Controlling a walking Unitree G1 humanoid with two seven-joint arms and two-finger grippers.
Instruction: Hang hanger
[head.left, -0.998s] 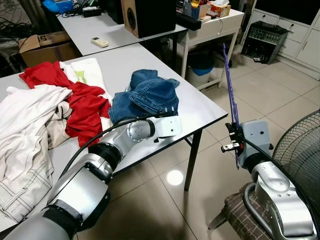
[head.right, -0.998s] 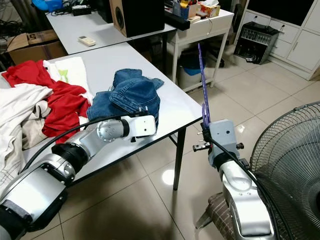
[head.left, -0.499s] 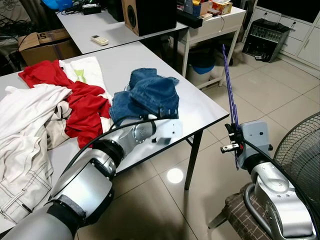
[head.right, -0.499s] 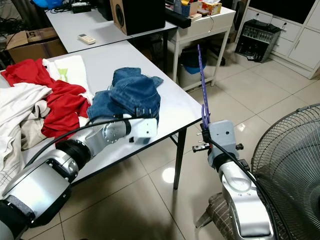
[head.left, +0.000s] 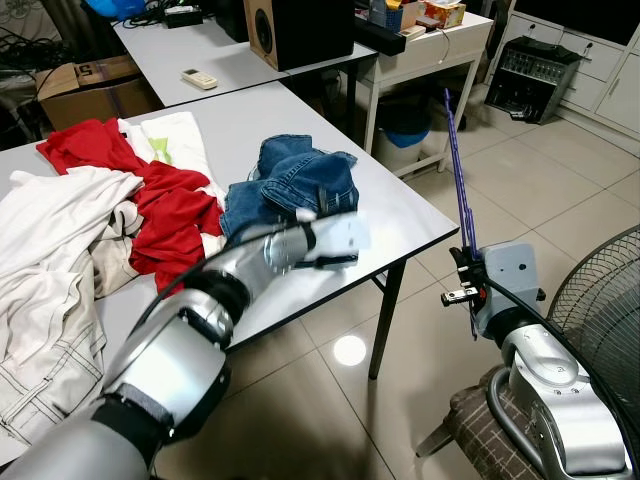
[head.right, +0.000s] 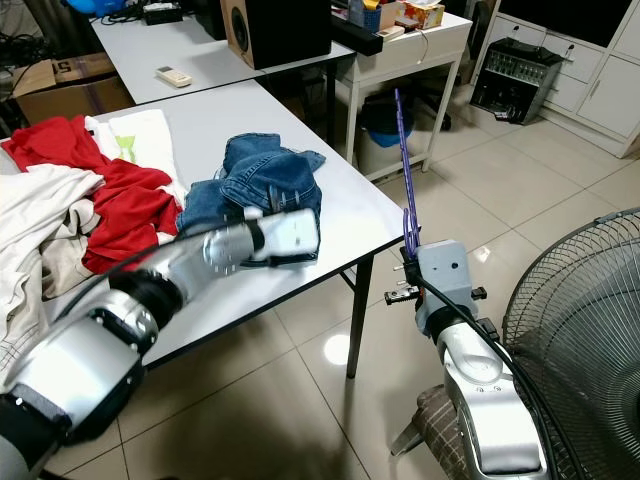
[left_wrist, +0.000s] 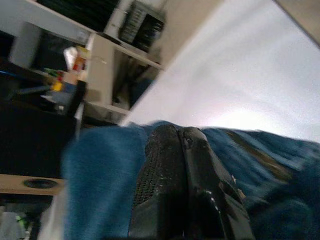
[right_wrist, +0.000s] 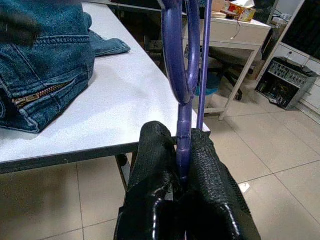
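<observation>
right hand (right_wrist: 182, 172) clamps purple hanger (right_wrist: 184, 75) upright; left hand (left_wrist: 181, 165) pinched closed over jeans (head.left: 300, 185).

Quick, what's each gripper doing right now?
Left gripper: shut, empty, at the jeans.
Right gripper: shut on the purple hanger.

Silver jointed arms, black cables, black textured pincer fingers (right_wrist: 150, 165)

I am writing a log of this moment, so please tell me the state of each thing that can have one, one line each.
purple hanger: upright, clamped in the right hand
left hand: fingers shut, empty, at the jeans
jeans: crumpled on the table, zipper open
red garment: heaped, unfolded
white clothes: heaped, unfolded
</observation>
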